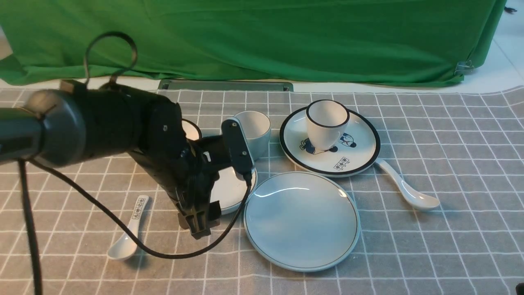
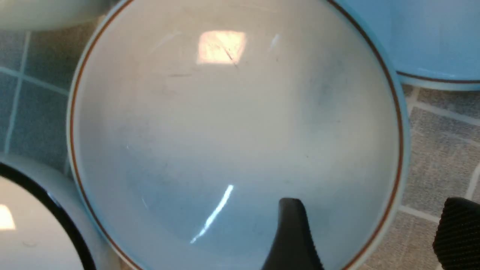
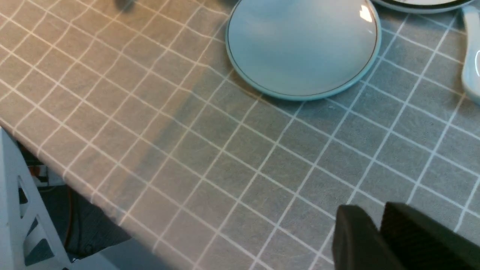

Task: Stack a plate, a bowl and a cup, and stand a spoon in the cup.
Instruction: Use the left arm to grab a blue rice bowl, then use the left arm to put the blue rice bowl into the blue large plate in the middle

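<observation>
Bowl (image 1: 233,189) in the front view is partly hidden by the left gripper (image 1: 200,221), beside the plate (image 1: 303,221); the cup (image 1: 254,133), behind it, is partly covered too. The black-rimmed cup (image 1: 326,127) stands on the printed plate (image 1: 356,153), near the spoon (image 1: 409,192).

Left wrist view: the left jaws are spread, one finger over the bowl's inside, the other beyond its rim; the plate is cut off.

Right wrist view: the right gripper (image 3: 369,210) is nearly closed.
</observation>
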Controlling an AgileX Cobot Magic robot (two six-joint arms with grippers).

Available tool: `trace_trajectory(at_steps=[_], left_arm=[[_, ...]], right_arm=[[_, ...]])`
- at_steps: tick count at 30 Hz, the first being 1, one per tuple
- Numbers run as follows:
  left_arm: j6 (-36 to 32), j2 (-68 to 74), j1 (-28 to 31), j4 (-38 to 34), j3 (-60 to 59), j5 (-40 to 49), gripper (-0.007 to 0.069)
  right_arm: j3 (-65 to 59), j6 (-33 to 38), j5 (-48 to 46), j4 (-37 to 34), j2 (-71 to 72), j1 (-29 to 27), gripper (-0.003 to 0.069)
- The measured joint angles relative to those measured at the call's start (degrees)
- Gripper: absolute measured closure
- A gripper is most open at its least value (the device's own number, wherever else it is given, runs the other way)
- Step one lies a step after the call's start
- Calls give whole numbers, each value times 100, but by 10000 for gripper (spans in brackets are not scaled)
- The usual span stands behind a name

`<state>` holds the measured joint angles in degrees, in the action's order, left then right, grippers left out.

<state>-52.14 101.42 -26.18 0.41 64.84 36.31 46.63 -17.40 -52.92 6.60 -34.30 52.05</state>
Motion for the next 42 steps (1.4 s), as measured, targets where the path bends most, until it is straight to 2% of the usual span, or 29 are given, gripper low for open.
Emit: trace_trajectory(at_steps=[6, 9, 10, 15, 17, 21, 23, 25, 27, 30, 33, 42], left_arm=[[-449, 243, 0, 23, 0, -288, 263], [-632, 354, 0, 36, 6, -339, 352], [-644, 368, 0, 36, 6, -342, 359], [-761, 417, -6, 36, 52, -413, 545], [-774, 345, -13, 42, 72, -405, 574], [-642, 78, -147, 122, 66, 103, 592], [-347, -218, -411, 116, 39, 513, 592], [-101, -500, -761, 116, 39, 552, 592], [-14, -620, -960, 110, 45, 518, 592], [164, -604, -1673, 78, 49, 208, 592], [196, -397, -1962, 113, 56, -78, 592], [485, 254, -2179, 648, 163, -546, 592]], right_arm=[[0, -5, 0, -50, 0, 7, 515], [0, -5, 0, -83, 0, 7, 515], [0, -5, 0, -87, 0, 7, 515], [0, -5, 0, -217, 0, 7, 515], [0, -5, -5, -235, 0, 7, 515], [0, 44, -5, -247, 0, 7, 515], [0, 136, -5, -247, 0, 7, 515], [0, 217, 19, -242, 0, 7, 515], [0, 257, 46, -228, 0, 7, 515], [0, 364, 106, -225, 0, 7, 515], [0, 381, 111, -214, 0, 7, 515], [0, 386, 111, -220, 0, 7, 515]])
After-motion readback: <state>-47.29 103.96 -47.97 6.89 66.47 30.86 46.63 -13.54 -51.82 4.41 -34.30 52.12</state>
